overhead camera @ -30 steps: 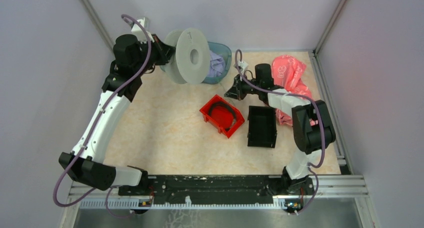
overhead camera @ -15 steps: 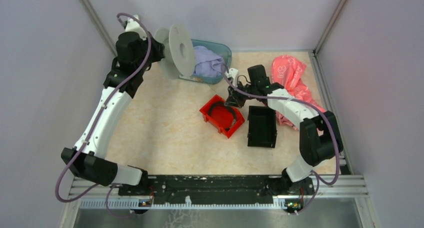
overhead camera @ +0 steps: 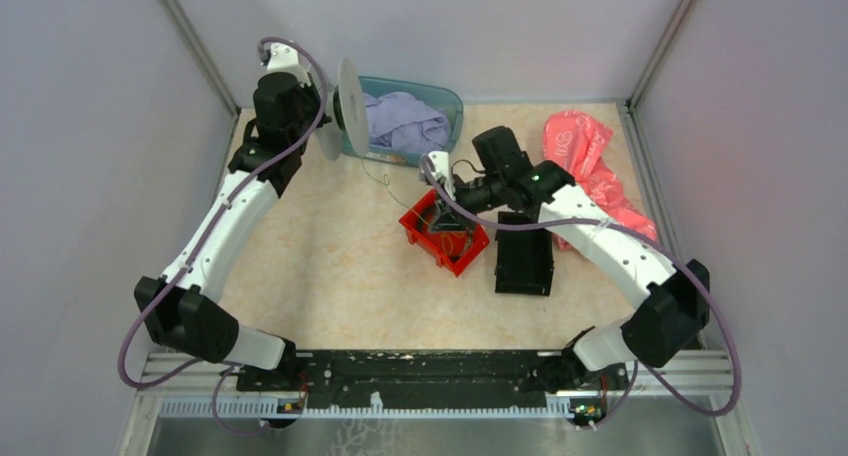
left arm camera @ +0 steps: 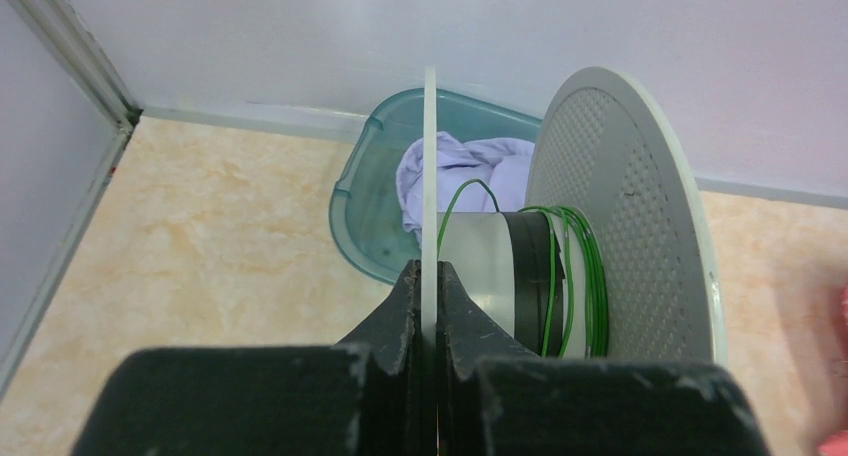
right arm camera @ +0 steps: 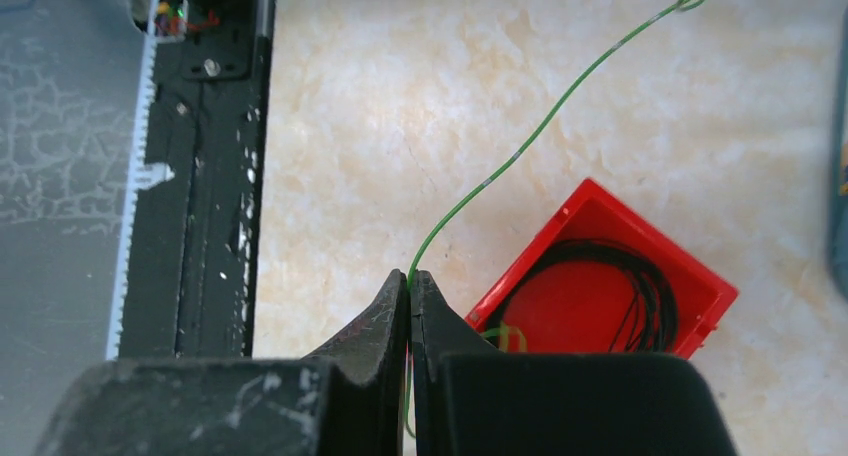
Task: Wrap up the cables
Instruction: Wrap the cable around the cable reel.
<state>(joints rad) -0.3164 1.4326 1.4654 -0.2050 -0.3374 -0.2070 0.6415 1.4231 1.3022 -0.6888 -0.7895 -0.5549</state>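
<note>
Starts with a thin green cable [right arm camera: 545, 126], fine as thread, pinched at one end in the right pincer [right arm camera: 409, 279]. Squeezed there between two black fingers pressed together on it, just above a red box [right arm camera: 540, 251] near the middle of the tabletop [overhead camera: 320, 266]. Goes from there as one loose line toward 11 o'clock, up to a white spool [left arm camera: 620, 206]. Loops a few times round the middle of that spool, next to a black band. Held up at 11 o'clock of the tabletop with the round plates upright. Gripped by the left pincer [left arm camera: 428, 276], clamped tight on the thin near plate, with the wide dotted plate on the far side. Inside the red box, a ring of thin black wire [right arm camera: 648, 301]. Just beside the red box at 3 o'clock, a black box [overhead camera: 523, 261]. Right behind the spool at 12 o'clock, a blue-green tub [overhead camera: 447, 104] with a light purple cloth [overhead camera: 400, 126] in it. Over at 2 o'clock, by the back right corner, a crumpled pink bag [overhead camera: 580, 146]
</note>
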